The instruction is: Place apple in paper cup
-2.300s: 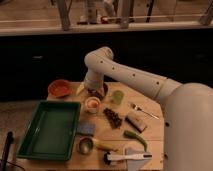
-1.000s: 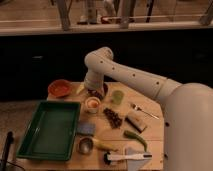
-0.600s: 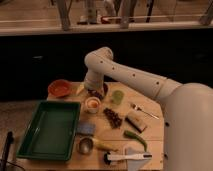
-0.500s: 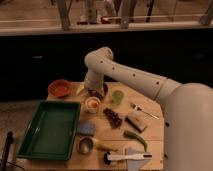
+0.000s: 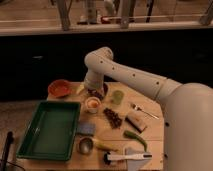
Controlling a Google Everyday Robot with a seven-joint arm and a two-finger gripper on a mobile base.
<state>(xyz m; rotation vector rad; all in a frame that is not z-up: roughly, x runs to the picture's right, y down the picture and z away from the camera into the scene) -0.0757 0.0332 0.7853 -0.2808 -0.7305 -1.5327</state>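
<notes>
The paper cup (image 5: pixel 92 105) is a short white cup standing near the middle of the wooden table (image 5: pixel 155 131). An orange-red round thing fills its mouth, and it looks like the apple (image 5: pixel 92 103) sitting in the cup. My gripper (image 5: pixel 94 92) is at the end of the white arm that reaches in from the right. It hangs behind the cup, well above its rim. The gripper's lower part blends into the dark behind it.
An orange-red bowl (image 5: pixel 60 88) sits at the back left and a light green cup (image 5: pixel 117 96) right of the gripper. A green tray (image 5: pixel 50 130) fills the left. A metal cup (image 5: pixel 85 145), blue sponge (image 5: pixel 86 129), dark cluster (image 5: pixel 114 117), fork (image 5: pixel 144 111) and green pepper (image 5: pixel 135 138) lie in front.
</notes>
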